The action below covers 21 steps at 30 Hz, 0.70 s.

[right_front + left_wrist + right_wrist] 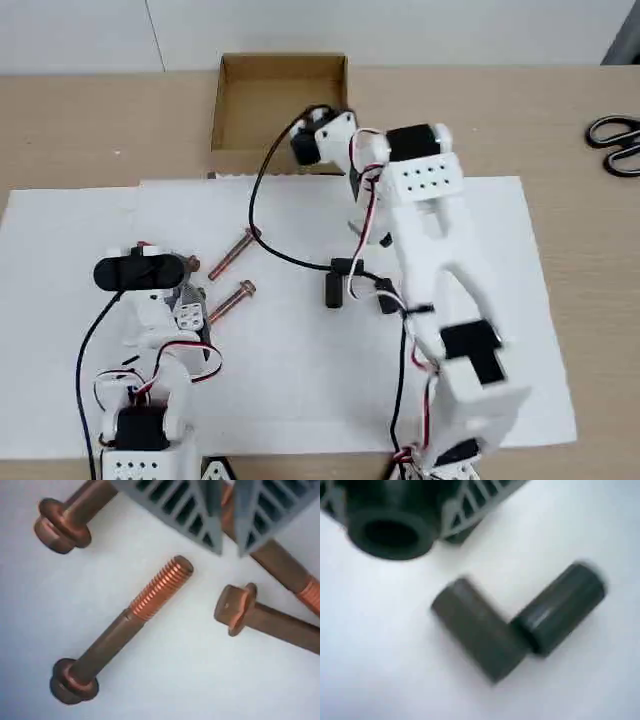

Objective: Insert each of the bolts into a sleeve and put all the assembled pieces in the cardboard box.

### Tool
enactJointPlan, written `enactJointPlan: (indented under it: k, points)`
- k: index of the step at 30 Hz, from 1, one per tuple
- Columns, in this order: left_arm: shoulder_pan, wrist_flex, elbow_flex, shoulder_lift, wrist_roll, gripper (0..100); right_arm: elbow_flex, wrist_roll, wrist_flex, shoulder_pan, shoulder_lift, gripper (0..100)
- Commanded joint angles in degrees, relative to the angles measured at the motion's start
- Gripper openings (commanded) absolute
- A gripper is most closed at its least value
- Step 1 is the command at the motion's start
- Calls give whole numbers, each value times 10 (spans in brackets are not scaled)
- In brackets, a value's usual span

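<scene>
The cardboard box (283,100) stands open-topped at the far edge of the worktop (80,120), just beyond the far edge of the white sheet (300,390). The left gripper (228,551) is over the shank of one bolt (282,567) lying in the sheet's left half, with three loose bolts (117,632) close beside it. The right gripper (395,515) clamps a sleeve (390,535) near the sheet's middle, where two loose sleeves (477,630) lie touching at an angle.
</scene>
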Motion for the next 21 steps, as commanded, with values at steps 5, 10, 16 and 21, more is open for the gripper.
enactJointPlan:
  k: [5, 10, 16, 21]
  points:
    - [3, -15, -65, -2, -58, 96, 4, -55, 27, 62, -138, 3]
    - [56, 17, -113, -1, -92, 97, 104, -55, 27, 116, -184, 3]
    - [98, 70, -153, -1, -106, 100, 200, -61, 25, 159, -281, 3]
    - [98, 77, -204, 1, -136, 100, 284, -60, 24, 190, -351, 3]
